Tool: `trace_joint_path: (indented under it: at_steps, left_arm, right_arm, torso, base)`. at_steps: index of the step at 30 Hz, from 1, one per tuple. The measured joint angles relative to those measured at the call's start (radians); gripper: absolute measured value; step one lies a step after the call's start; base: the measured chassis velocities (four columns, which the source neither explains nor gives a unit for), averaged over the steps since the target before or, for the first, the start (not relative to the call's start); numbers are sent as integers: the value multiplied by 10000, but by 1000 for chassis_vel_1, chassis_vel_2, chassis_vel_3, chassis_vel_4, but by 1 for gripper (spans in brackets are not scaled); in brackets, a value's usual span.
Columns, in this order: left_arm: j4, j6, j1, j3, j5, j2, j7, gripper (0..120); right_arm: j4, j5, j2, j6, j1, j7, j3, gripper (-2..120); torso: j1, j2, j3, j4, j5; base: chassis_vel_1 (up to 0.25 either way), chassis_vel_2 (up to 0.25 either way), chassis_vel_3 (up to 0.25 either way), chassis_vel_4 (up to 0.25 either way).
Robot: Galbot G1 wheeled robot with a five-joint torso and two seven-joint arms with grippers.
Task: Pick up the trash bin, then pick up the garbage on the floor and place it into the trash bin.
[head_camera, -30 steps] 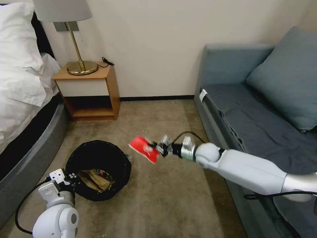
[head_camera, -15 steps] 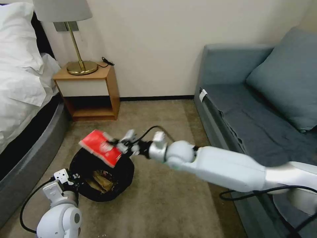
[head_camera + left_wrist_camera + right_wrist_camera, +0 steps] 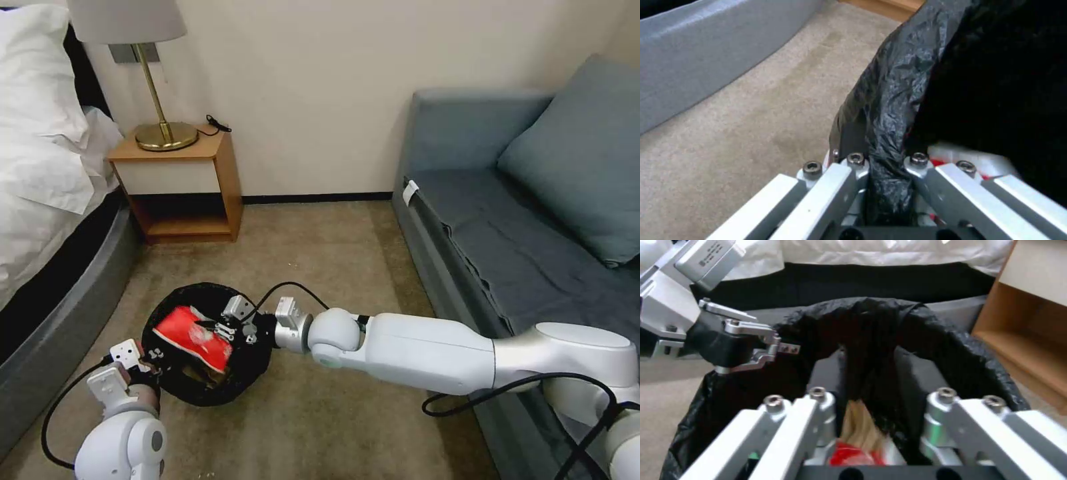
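The trash bin [image 3: 200, 395], lined with a crinkly black bag, sits low at the front left. My left gripper [image 3: 148, 357] is shut on its near rim, and the bag [image 3: 889, 100] is pinched between the fingers [image 3: 856, 159]. My right gripper [image 3: 224, 327] reaches in over the bin's mouth from the right, opening to let go of the garbage, a red snack packet [image 3: 190, 333] that lies tilted just inside the rim. In the right wrist view the packet's red end [image 3: 849, 453] sits between the fingers, with the bin rim [image 3: 951, 340] and the left gripper [image 3: 773, 343] beyond. Tan paper [image 3: 203, 379] shows under the packet.
A wooden nightstand [image 3: 193, 180] with a brass lamp [image 3: 157, 100] stands against the back wall. The bed [image 3: 47, 200] runs along the left and a blue-grey sofa [image 3: 533, 233] along the right. Open carpet [image 3: 320, 253] lies between them.
My right arm has swung left and down, carrying the red packet from beside the bin to over it and now into its mouth. The left gripper has kept its hold on the rim.
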Motion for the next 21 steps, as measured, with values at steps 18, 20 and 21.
trace_joint_path:
  at_steps: [18, 20, 21]
  left_arm:
    - [-282, 26, 138, -301, -29, 136, 8, 3]
    - [-290, 27, 142, -307, -31, 150, 7, 3]
    - [-293, 27, 151, -319, -33, 163, 8, 3]
  right_arm:
    - [3959, -1433, -3832, -384, -3162, 1773, 6996, 98]
    - [4378, -1702, -4055, -507, -3915, 2064, 7787, 99]
    - [4824, -1975, -4217, -659, -4646, 2409, 8601, 99]
  torso:
    - [0, 2, -1, 0, -1]
    - [0, 1, 0, -1, 10]
    - [0, 1, -1, -5, 12]
  base:
    - [0, 0, 0, 0]
    - [0, 0, 0, 0]
    - [0, 0, 0, 0]
